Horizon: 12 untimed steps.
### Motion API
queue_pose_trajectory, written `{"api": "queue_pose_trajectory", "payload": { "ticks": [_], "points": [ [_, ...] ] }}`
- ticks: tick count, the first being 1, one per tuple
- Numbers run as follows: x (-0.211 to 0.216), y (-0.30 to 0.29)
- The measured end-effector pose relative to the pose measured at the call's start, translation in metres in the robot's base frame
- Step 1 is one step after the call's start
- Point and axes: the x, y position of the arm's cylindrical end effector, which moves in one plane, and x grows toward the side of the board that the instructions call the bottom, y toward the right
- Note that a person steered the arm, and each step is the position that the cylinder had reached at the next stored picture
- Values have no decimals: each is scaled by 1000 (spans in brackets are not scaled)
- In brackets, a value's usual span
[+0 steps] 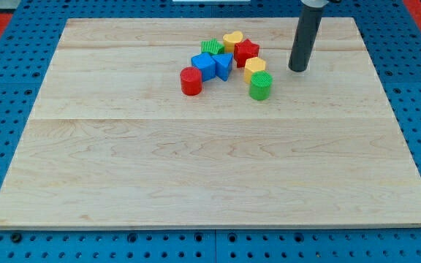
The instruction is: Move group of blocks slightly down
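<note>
A group of blocks sits near the board's top centre. It holds a red cylinder, a blue block, a blue triangle, a green block, a yellow heart, a red star, a yellow block and a green cylinder. My tip rests on the board to the view's right of the group, about a block's width right of the yellow block and the green cylinder, touching none.
The wooden board lies on a blue perforated table. The rod comes down from the view's top right.
</note>
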Motion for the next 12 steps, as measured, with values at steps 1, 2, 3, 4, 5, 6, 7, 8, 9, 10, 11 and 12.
{"api": "queue_pose_trajectory", "payload": {
  "ticks": [1, 2, 3, 4, 5, 6, 7, 8, 9, 10, 11, 12],
  "points": [
    [11, 0],
    [12, 0],
    [-3, 1],
    [-21, 15],
    [-57, 17],
    [-83, -11],
    [-102, -46],
    [-106, -87],
    [-101, -98],
    [-87, -98],
    [-73, -98],
    [-63, -99]
  ]
}}
